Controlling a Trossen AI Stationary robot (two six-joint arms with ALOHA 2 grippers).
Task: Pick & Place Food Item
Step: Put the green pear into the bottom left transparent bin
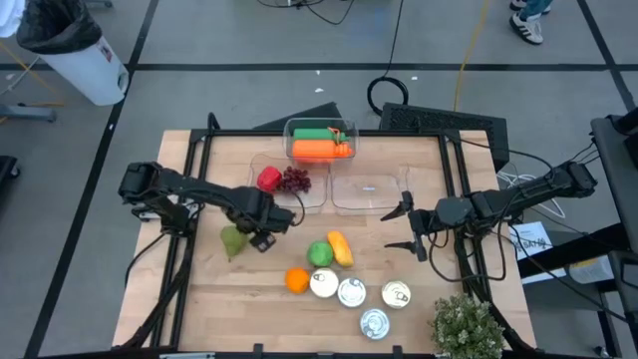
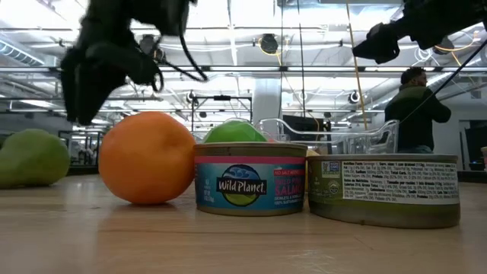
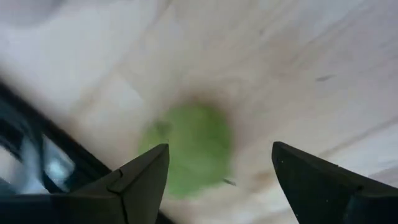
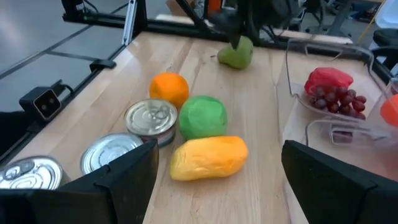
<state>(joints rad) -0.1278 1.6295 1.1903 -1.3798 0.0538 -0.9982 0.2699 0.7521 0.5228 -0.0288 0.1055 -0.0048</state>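
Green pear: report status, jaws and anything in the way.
Left gripper jaws open, above and beside green pear, nothing held. Pear on table, untouched. Right gripper jaws open, waiting by empty clear container. Nothing in the way.

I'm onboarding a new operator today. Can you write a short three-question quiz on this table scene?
1. True or false: the left gripper is shut on the green pear.
2. How many cans stand on the table?
3. Which container holds the red pepper and grapes: A) far, B) left, C) right?

Key: 1 false, open above it. 2 four. 3 B.
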